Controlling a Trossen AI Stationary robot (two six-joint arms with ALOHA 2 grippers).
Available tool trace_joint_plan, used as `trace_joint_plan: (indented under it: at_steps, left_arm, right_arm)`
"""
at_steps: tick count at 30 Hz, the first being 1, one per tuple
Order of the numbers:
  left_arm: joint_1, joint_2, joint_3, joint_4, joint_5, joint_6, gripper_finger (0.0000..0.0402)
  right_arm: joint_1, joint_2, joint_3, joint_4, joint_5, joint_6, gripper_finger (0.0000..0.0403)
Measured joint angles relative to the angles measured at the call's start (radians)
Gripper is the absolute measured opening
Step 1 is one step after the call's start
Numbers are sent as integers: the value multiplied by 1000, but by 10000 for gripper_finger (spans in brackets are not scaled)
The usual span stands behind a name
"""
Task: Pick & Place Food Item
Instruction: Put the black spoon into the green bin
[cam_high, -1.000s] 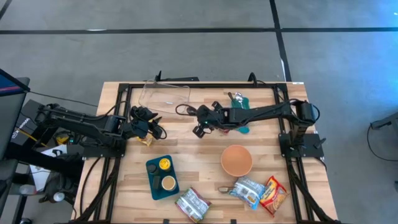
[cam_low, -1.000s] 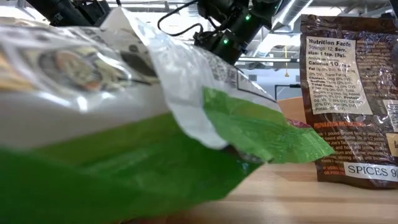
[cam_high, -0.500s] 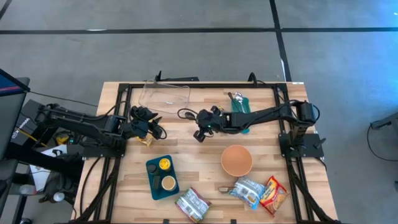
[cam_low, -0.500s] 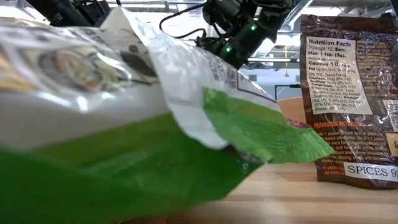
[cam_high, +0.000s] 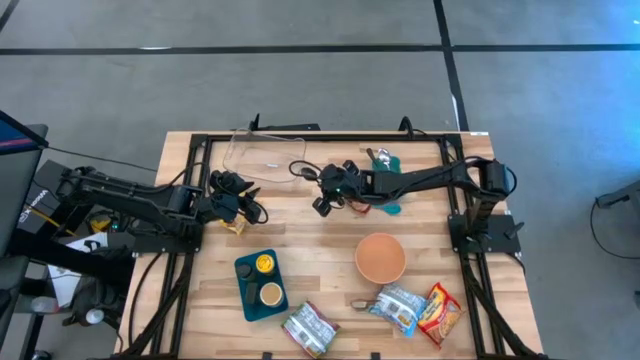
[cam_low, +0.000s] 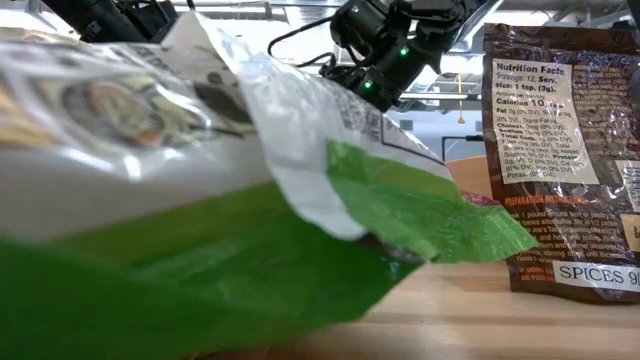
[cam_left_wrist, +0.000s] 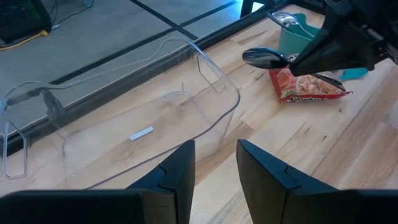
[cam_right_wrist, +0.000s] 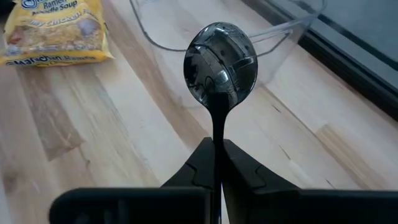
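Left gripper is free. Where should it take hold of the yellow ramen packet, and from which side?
The yellow ramen packet lies flat on the table, so it offers no side face to pinch. Probably best to bring the open left gripper straight down from above and close on one short sealed edge, fingers straddling it.
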Motion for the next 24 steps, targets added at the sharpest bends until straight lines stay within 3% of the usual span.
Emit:
trace_joint_plan:
  at_steps: [7, 16, 24]
  left_arm:
    - [0, 0, 0, 0, 0, 0, 112]
    - [0, 0, 0, 0, 0, 0, 112]
    - [0, 0, 0, 0, 0, 0, 112]
  right_arm:
    - [46, 0, 0, 7, 77, 0, 7]
    - [65, 1, -140, 240, 58, 7, 7]
    - [35, -33, -151, 225, 48, -11, 7]
